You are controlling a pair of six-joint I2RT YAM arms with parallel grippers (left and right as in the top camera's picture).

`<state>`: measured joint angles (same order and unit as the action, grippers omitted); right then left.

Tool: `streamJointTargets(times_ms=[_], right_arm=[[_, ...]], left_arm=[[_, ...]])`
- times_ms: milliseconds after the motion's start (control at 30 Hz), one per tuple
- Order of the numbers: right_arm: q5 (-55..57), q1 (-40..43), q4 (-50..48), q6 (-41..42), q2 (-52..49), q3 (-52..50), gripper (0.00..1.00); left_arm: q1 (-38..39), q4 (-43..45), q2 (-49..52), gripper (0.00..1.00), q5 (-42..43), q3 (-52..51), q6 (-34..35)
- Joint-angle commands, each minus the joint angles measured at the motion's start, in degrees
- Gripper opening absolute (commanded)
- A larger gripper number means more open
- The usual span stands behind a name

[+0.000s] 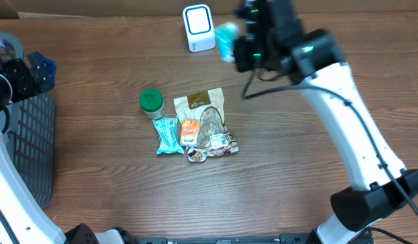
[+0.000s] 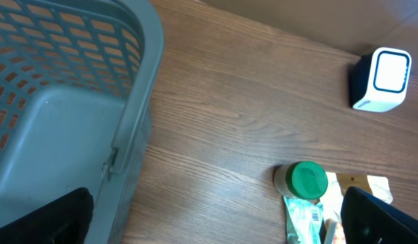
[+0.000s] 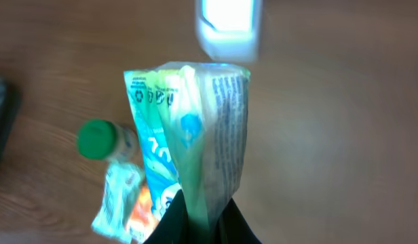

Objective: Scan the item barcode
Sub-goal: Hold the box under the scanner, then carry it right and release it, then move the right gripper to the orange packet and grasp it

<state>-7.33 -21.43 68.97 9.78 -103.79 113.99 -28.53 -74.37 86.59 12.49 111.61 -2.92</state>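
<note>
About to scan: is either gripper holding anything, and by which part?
The right gripper pinches the green packet by the end nearest its wrist camera; the rest points toward the scanner. The left gripper is open and empty.

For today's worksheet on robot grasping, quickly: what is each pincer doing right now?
Left pincer: open, holding nothing.
Right pincer: closed on a green-and-white packet.

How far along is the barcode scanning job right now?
Done: the right pincer is shut on a green packet, lifted off the table. In hand: it holds the packet close to the white scanner. Left: the green-lidded jar and the other packets wait on the table.
</note>
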Motion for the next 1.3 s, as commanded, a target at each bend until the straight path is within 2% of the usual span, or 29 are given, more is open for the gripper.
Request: streamJointTargets(times_ms=[0,133,200,467,533,633,667,733,900,1100,1267], right_arm=[[-4.15,8.09,5.99,11.93,-2.38,-2.43,0.04],[-4.17,18.27,6.8,18.82,-2.51,-10.93,0.04],[-5.2,22.16,5.27,19.23,-2.54,-15.43,0.04],[-7.93,35.06,-10.16,19.08,-2.54,-33.94,0.04],[-7.96,36.2,-13.92,18.95,-2.54,-36.63,0.08],[-7.74,36.41,-15.93,18.73,-2.54,-38.62,0.21],[-7.69,36.41,-15.91,18.69,-2.54,-38.77,0.25],[-7.78,36.46,-14.84,18.29,-2.54,-38.62,0.41],[-8.83,36.59,-5.57,11.34,-2.51,-32.28,0.46],[-21.59,32.35,8.55,1.2,-2.49,-19.02,0.44],[-31.28,23.19,8.0,0.61,-2.51,-17.68,0.44]], left_arm=[[0.07,0.0,0.31,0.99,0.83,0.17,0.76],[0.07,0.0,0.31,0.99,0.83,0.17,0.79],[0.07,0.0,0.31,1.0,0.83,0.17,0.76],[0.07,0.0,0.31,1.0,0.83,0.17,0.79],[0.07,0.0,0.31,1.0,0.83,0.17,0.76],[0.07,0.0,0.31,1.0,0.83,0.17,0.76],[0.07,0.0,0.31,1.0,0.83,0.17,0.76],[0.07,-0.02,0.31,1.0,0.83,0.17,0.79],[0.07,0.0,0.31,1.0,0.83,0.17,0.76],[0.07,0.0,0.31,1.0,0.83,0.17,0.76],[0.07,0.0,0.31,0.99,0.83,0.17,0.79]])
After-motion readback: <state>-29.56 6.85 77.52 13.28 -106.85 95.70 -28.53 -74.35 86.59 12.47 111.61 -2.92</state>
